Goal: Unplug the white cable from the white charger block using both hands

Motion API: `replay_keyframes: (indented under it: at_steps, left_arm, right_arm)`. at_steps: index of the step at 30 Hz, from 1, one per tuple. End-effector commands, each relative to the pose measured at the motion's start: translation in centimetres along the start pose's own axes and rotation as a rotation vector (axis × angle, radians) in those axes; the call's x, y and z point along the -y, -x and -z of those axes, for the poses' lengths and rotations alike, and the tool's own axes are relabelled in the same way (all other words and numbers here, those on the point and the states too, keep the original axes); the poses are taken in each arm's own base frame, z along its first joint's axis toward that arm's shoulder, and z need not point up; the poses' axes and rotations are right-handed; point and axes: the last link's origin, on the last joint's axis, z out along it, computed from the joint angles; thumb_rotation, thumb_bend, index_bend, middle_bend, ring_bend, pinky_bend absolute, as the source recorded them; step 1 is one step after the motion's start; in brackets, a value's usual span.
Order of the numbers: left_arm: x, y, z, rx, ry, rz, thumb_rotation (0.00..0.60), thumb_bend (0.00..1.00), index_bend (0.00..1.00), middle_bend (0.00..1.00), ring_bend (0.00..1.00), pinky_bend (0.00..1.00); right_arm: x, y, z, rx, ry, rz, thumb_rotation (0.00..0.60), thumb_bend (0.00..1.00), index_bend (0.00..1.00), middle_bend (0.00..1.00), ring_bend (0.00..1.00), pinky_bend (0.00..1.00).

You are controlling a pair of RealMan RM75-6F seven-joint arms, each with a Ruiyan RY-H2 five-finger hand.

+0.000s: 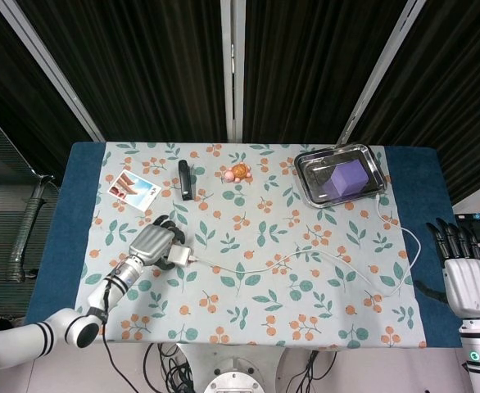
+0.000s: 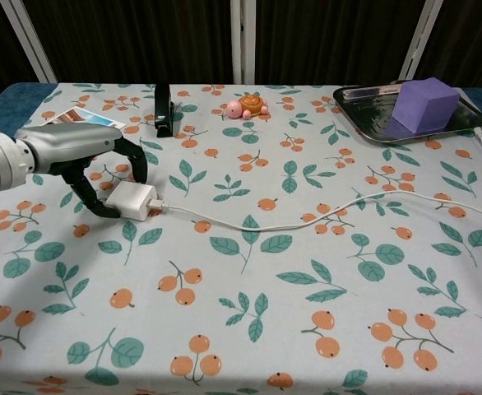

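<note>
The white charger block (image 1: 175,258) (image 2: 134,201) lies on the floral cloth at the left. The white cable (image 1: 305,254) (image 2: 307,216) is plugged into its right end and snakes right across the table to the far right edge. My left hand (image 1: 151,243) (image 2: 76,152) reaches in from the left and curls around the block, with its fingers over the far side and its thumb against the near left side. My right hand (image 1: 468,282) hangs beyond the table's right edge with its fingers straight and apart, holding nothing. It appears only in the head view.
A metal tray (image 1: 305,160) (image 2: 364,92) with a purple block (image 1: 348,178) (image 2: 424,100) stands at the back right. A toy turtle (image 1: 238,173) (image 2: 249,106), a black device (image 1: 185,178) (image 2: 163,109) and a photo card (image 1: 133,189) (image 2: 81,119) lie along the back.
</note>
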Motion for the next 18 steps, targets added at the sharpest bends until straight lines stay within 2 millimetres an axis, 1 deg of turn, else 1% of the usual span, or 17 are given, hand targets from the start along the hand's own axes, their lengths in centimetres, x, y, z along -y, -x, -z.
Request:
replay_keyframes:
  at_steps: [1,5,6,7,10,14,16,18]
  left_arm:
    - [0.0,0.1,0.0,-0.002,0.0,0.003,0.6,0.19,0.4,0.35,0.18,0.09]
    - [0.1,0.4,0.0,0.003,0.002,0.011,0.6,0.27,0.46,0.43,0.24,0.11]
    - [0.1,0.5,0.0,0.003,0.003,0.015,0.6,0.28,0.49,0.46,0.27,0.12]
    - [0.0,0.5,0.0,-0.001,0.003,0.022,0.6,0.29,0.5,0.49,0.3,0.13]
    - [0.0,0.4,0.0,-0.026,0.006,0.042,0.6,0.31,0.54,0.53,0.34,0.16]
    - [0.1,-0.3,0.6,-0.076,0.017,0.075,0.6,0.33,0.57,0.56,0.37,0.18]
    - [0.1,-0.9,1.1,-0.101,0.026,0.091,0.6,0.33,0.57,0.56,0.37,0.18]
    - [-0.1,-1.4,1.6,-0.121,0.034,0.113,0.6,0.33,0.57,0.56,0.37,0.18]
  right_arm:
    - [0.0,-0.1,0.1,-0.001,0.002,0.001,0.6,0.0,0.02,0.03,0.0,0.0]
    - [0.1,0.0,0.1,0.006,0.0,0.001,0.6,0.0,0.02,0.03,0.0,0.0]
    - [0.1,0.1,0.0,0.009,-0.002,0.001,0.6,0.0,0.02,0.03,0.0,0.0]
    - [0.2,0.1,0.0,0.012,-0.005,0.001,0.6,0.0,0.02,0.03,0.0,0.0]
    - [0.8,0.1,-0.2,0.023,-0.024,-0.018,0.6,0.01,0.02,0.04,0.0,0.01]
    - [2.7,-0.1,-0.9,0.056,-0.093,-0.064,0.6,0.03,0.02,0.06,0.0,0.05]
    - [4.2,-0.4,-1.6,0.07,-0.135,-0.083,0.6,0.03,0.02,0.08,0.0,0.09]
    - [6.3,-0.8,-2.4,0.082,-0.174,-0.12,0.6,0.04,0.03,0.1,0.01,0.12]
